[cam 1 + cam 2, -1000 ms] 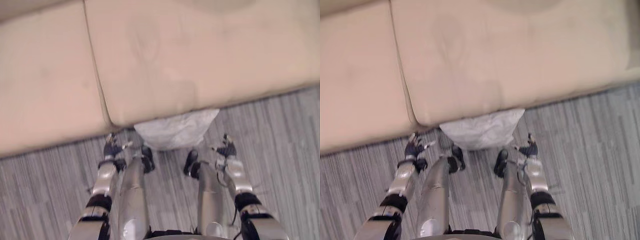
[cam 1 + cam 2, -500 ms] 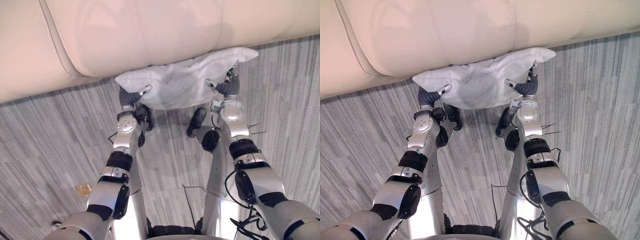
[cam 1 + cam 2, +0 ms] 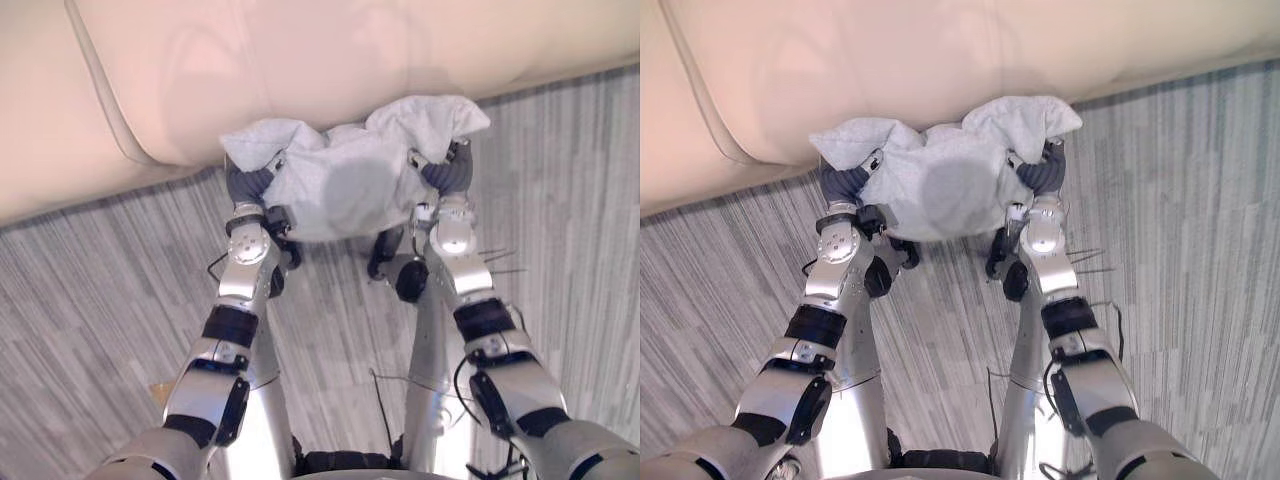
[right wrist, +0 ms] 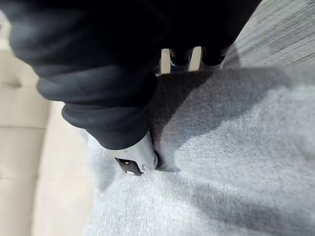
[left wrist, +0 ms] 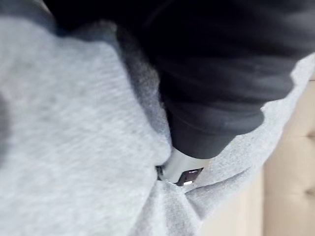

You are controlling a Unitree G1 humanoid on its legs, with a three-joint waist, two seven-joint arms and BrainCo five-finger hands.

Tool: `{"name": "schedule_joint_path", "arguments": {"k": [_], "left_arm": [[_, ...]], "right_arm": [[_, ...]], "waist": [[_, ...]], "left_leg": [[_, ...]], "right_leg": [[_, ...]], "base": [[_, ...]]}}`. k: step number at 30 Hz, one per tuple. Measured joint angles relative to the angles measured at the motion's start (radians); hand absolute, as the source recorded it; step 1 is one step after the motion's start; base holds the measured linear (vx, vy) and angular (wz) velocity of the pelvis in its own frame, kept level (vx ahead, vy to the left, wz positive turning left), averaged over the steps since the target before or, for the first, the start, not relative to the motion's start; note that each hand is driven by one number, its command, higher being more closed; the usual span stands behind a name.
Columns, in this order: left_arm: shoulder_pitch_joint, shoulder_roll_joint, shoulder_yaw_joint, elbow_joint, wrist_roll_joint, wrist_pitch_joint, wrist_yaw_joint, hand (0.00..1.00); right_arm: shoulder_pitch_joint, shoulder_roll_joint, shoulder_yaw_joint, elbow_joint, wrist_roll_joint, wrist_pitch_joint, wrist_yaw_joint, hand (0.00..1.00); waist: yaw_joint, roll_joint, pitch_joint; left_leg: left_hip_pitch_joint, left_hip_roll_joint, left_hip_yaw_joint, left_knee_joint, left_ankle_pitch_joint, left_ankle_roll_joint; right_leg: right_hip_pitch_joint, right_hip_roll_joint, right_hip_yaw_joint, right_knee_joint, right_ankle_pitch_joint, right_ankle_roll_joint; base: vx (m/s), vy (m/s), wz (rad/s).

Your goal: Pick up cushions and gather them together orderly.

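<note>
A beige sofa (image 3: 300, 60) runs across the far side of what we see, with 1 seam (image 3: 100, 95) curving down its left part, and grey striped carpet (image 3: 100, 300) lies in front of it. The sofa's front edge stands just behind the task's thing, a pale grey cushion (image 3: 340, 190) held up over the carpet between the 2 hands. The left hand (image 3: 247, 186) grips its left end and the right hand (image 3: 447, 175) its right end. From the head views we see the cushion's 2 upper corners flop over the dark wrist covers, so the fingers are mostly hidden there. The left wrist view brings us close: a silver thumb (image 5: 181, 169) is sunk into the cloth, which bunches around it, with the sofa just past the fabric. In the right wrist view the thumb (image 4: 137, 161) presses into 1 face while dark fingertips (image 4: 181, 56) hook over the cushion's edge, carpet beyond them, so this hand pinches the cushion. The cushion looks soft and fuzzy, sagging in the middle, creased and folded where the hands squeeze it.
</note>
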Motion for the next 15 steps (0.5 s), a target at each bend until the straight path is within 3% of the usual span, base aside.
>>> {"name": "schedule_joint_path", "arguments": {"k": [2,4,7,10,12,15], "left_arm": [[0.053,-0.004,-0.012,-0.027,0.006,0.000,-0.001,1.00],[0.189,-0.005,-0.060,-0.085,0.015,-0.018,-0.005,1.00],[0.321,-0.010,-0.075,-0.132,0.018,-0.046,-0.027,1.00],[0.425,-0.008,-0.076,-0.132,0.024,-0.057,-0.049,1.00],[0.497,0.038,-0.088,-0.128,0.035,-0.064,-0.071,1.00],[0.557,0.071,-0.088,-0.129,0.036,-0.064,-0.096,1.00]], "right_arm": [[0.064,0.014,0.004,-0.048,-0.001,-0.013,0.013,1.00],[0.209,0.024,0.029,-0.115,-0.001,-0.034,0.044,1.00],[0.335,0.022,0.056,-0.166,-0.001,-0.058,0.096,1.00],[0.414,0.022,0.090,-0.164,-0.001,-0.061,0.138,1.00],[0.454,0.003,0.120,-0.150,-0.001,-0.063,0.183,1.00],[0.473,-0.030,0.151,-0.136,0.000,-0.059,0.225,1.00]], "waist": [[-0.002,0.000,-0.004],[-0.001,0.000,-0.097],[-0.001,-0.001,-0.125],[0.000,-0.004,-0.192],[-0.002,-0.012,-0.231],[-0.001,-0.012,-0.245]], "left_leg": [[0.099,-0.001,0.008,-0.047,0.009,-0.014],[0.206,-0.005,0.021,-0.131,0.016,-0.025],[0.420,-0.023,0.048,-0.242,0.030,-0.034],[0.552,-0.050,0.065,-0.340,0.042,-0.037],[0.692,-0.099,0.092,-0.497,0.093,-0.037],[0.808,-0.117,0.104,-0.614,0.126,-0.040]], "right_leg": [[0.103,0.000,-0.017,-0.046,0.003,0.001],[0.222,0.002,-0.045,-0.137,0.007,0.009],[0.438,0.005,-0.064,-0.254,0.021,0.026],[0.567,0.010,-0.064,-0.356,0.034,0.049],[0.682,0.005,-0.060,-0.476,0.070,0.067],[0.789,0.025,-0.060,-0.582,0.116,0.069]], "base": [[0.02,-0.035,0.09],[0.10,-0.048,0.18],[0.19,-0.046,0.16],[0.24,0.009,0.05],[0.32,0.041,0.09],[0.20,0.024,-0.03]]}}
